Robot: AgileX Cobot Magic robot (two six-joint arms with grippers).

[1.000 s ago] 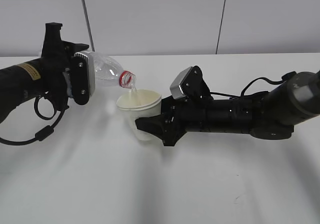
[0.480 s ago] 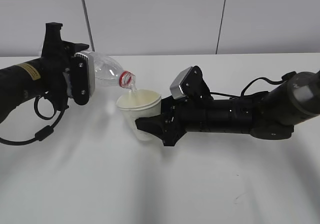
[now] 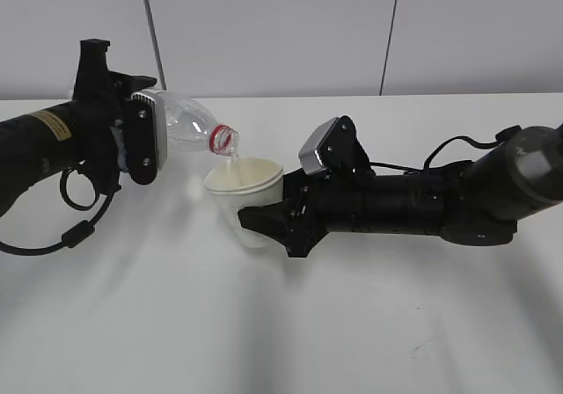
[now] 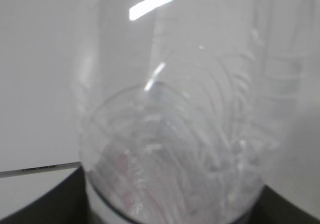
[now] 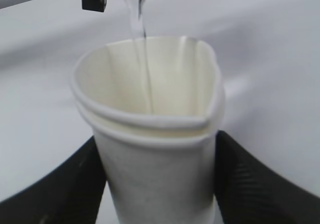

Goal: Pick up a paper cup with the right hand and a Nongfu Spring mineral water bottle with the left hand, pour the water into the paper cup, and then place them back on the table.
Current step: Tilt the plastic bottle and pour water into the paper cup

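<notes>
Over the white table (image 3: 264, 324), the left hand (image 3: 132, 143) grips the tilted Nongfu Spring mineral water bottle (image 3: 189, 126), streaming water (image 5: 140, 44) into the paper cup (image 3: 246, 192) clamped by the right hand (image 3: 268, 222).

White table (image 3: 264, 324) all round, a faint dark scuff on its near right. The paper cup (image 3: 246, 192) is white outside, cream within — plain, no print. The bottle (image 3: 189, 123) on the left is clear, a red ring at its neck, with colourless water (image 5: 136, 19) streaming out. Both arms are black — the left hand (image 3: 132, 143) carries a yellow sticker and a silver-grey block, the right hand (image 3: 268, 222) a silver-grey block too.
</notes>
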